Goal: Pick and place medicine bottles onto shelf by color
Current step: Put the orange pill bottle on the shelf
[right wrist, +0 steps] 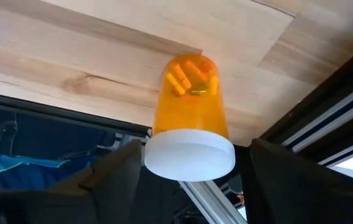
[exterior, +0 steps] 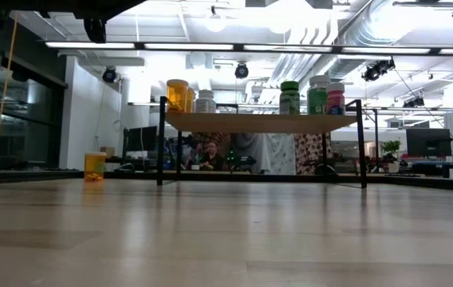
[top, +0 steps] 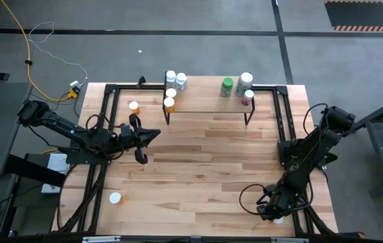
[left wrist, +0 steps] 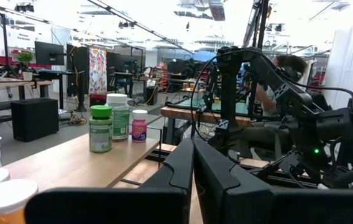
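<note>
Medicine bottles mostly sit sorted on the shelf (top: 208,108). I have the right gripper (top: 277,214) spread around an orange bottle (right wrist: 189,118) at the near right edge, not yet pinching. Two bottles wait left. Left gripper (top: 141,137) is pressed together, idle.

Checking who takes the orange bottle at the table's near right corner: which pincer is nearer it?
Right. The right pincer straddles the orange bottle, open; the left pincer hovers far across the table, shut.

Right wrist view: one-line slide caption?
Open right gripper straddles an orange, white-capped medicine bottle on the wooden table.
</note>
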